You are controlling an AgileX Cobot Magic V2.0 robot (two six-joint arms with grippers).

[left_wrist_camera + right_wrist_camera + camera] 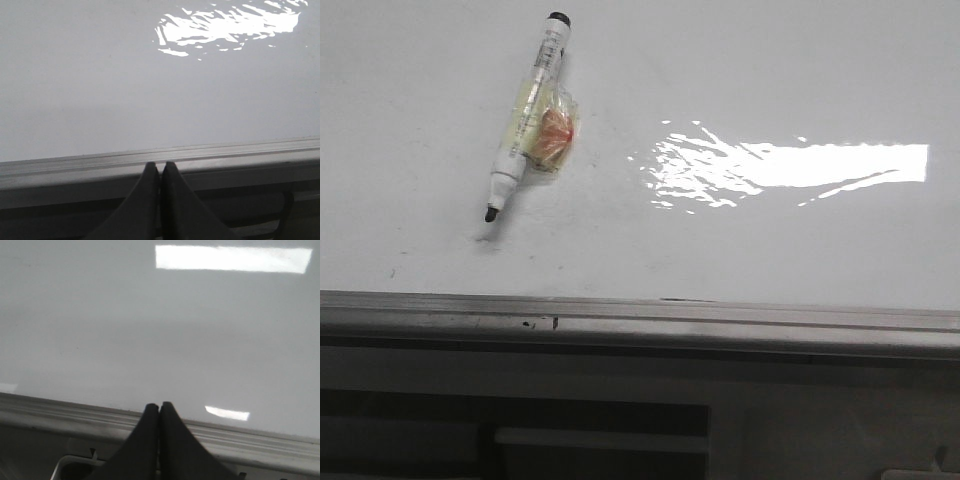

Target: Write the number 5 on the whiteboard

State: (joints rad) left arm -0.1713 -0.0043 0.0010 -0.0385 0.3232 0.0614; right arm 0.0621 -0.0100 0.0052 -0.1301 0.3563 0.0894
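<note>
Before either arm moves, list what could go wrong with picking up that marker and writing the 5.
1. The marker lies flat on the whiteboard, uncapped; a low pick may scrape or streak the board.
2. Crinkled tape bulges at its middle, so fingers may seat unevenly.
3. Both the left gripper and right gripper are shut; they must open first.

My left gripper point(160, 172) and right gripper point(159, 412) were both closed, fingertips pressed together, just short of the whiteboard's rail point(100, 162).

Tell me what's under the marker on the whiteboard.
The marker lies on the bare whiteboard, uncapped tip toward the rail. A crinkled clear wrapping is bunched around its middle. No written 5 shows; whatever lies directly beneath stays covered.
</note>
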